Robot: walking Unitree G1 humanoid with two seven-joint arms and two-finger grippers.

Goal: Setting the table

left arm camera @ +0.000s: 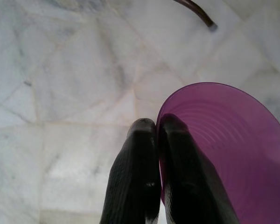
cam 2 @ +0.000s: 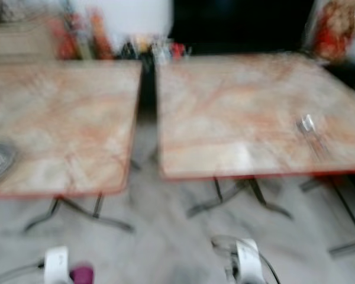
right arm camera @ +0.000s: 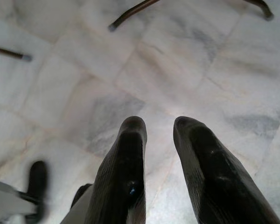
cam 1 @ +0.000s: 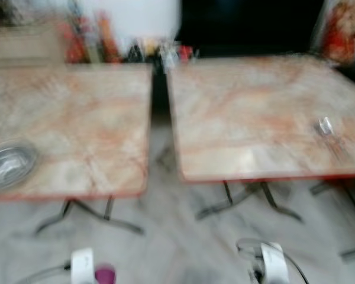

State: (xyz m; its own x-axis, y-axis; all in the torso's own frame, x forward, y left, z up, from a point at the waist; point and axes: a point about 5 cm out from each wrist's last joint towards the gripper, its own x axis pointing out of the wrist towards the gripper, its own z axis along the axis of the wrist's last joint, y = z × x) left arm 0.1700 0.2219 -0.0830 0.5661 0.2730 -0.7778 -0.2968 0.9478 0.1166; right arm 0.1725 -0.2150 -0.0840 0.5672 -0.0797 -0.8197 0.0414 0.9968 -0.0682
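The purple cup [left arm camera: 224, 154] is in my left claw [left arm camera: 157, 128], low at my side over the marble floor [left arm camera: 74, 93], not yet on any table. My two fingers are pinched on its rim, one inside the wall and one outside, pressed almost together with only the thin plastic between them. In the head view the cup shows as a purple spot beside my left wrist, well short of the tables.

So I judge the setting barely begun. The left table [cam 1: 77, 118] carries a steel bowl [cam 1: 9, 163] near its front edge. The right table [cam 1: 254, 112] has something small and shiny, perhaps cutlery [cam 1: 326, 127], right of its middle (too blurred to name surely). Both tops are otherwise bare as far as I can tell, and the cup has yet to be placed. Bottles and jars [cam 1: 106, 47] crowd behind the far edges of the tables.

My right claw [right arm camera: 158, 128] hangs over the floor, fingers parted, gripping nothing.
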